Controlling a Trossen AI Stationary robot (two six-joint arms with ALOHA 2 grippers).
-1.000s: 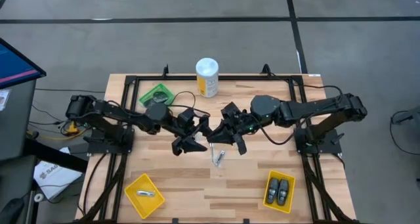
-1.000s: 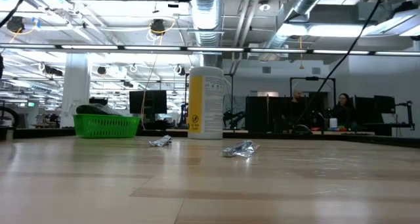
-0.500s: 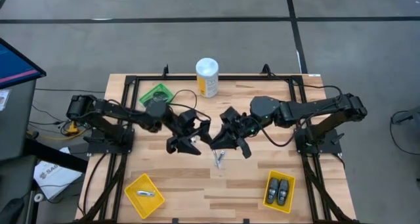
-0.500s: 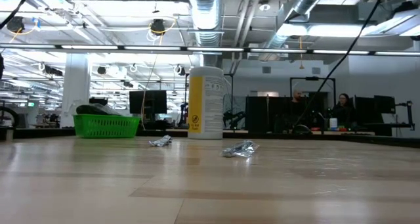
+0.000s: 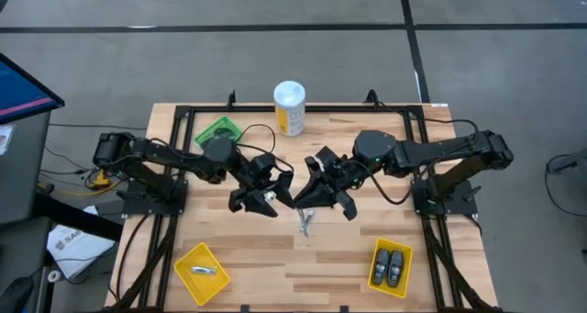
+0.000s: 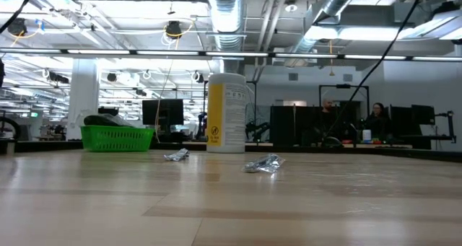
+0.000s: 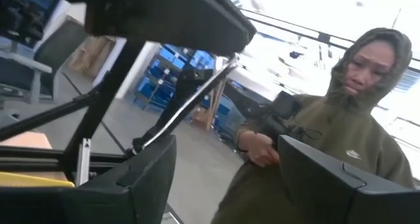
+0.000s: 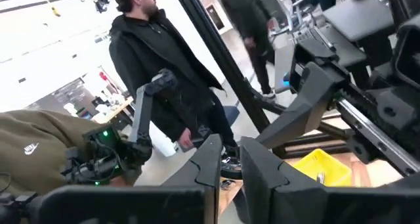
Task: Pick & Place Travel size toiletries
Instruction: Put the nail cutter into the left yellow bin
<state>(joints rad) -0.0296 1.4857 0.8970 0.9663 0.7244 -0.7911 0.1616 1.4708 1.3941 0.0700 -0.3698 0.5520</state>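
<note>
While our left gripper hangs fingers apart mid-table, our right gripper, fingers closed on a thin silver tube, hovers above two silver tubes.

Two tubes lie mid-table — canister behind them, bins at the front corners.
</note>
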